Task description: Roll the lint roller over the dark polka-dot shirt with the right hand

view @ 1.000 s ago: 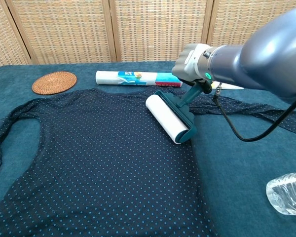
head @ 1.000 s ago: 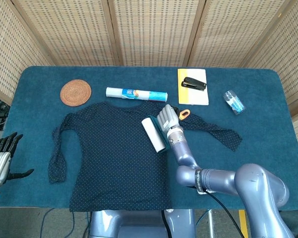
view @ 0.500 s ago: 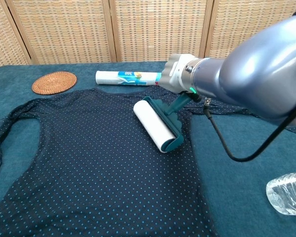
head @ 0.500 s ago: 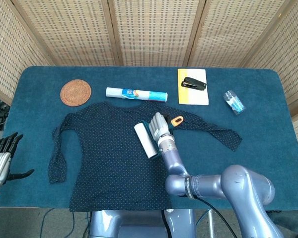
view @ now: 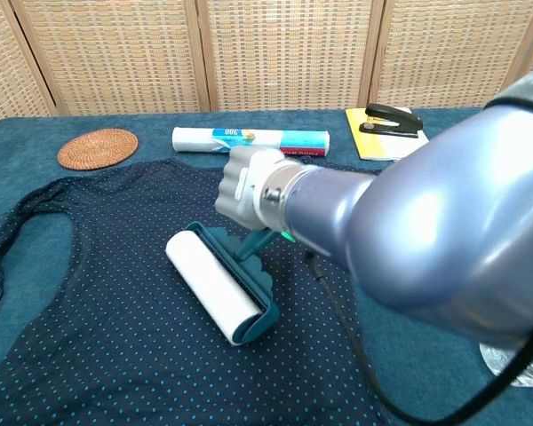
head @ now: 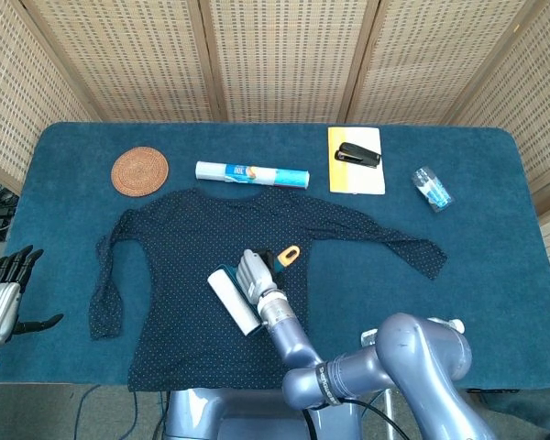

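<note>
**Rolling stroke in hand, roller down on the shirt body**

We find the right hand (view: 249, 185) wrapped around the handle of the lint roller (view: 220, 286), holding it firmly. The white drum lies flat on the dark polka-dot shirt (head: 179, 266), at the middle of the garment's body, with the handle's orange end (head: 288, 254) pointing toward 1 o'clock in the head view. The shirt is spread flat on the table (head: 495, 275), sleeves out to 9 and 3 o'clock.

The left hand (head: 2, 291) hangs off the table's edge at 8 o'clock, fingers apart and holding nothing.

We judge the rolling step to be under way: drum and fabric are in contact, and the lower hem and left flank of the shirt remain to be covered. The next move calls for steady downward pressure, with travel across the drum's axis so that it rolls rather than drags. Our concern is bunching; the thin cloth is not pinned and could lift with the adhesive.

At 12 o'clock beyond the collar lies a packaged roll (head: 252, 172).
</note>
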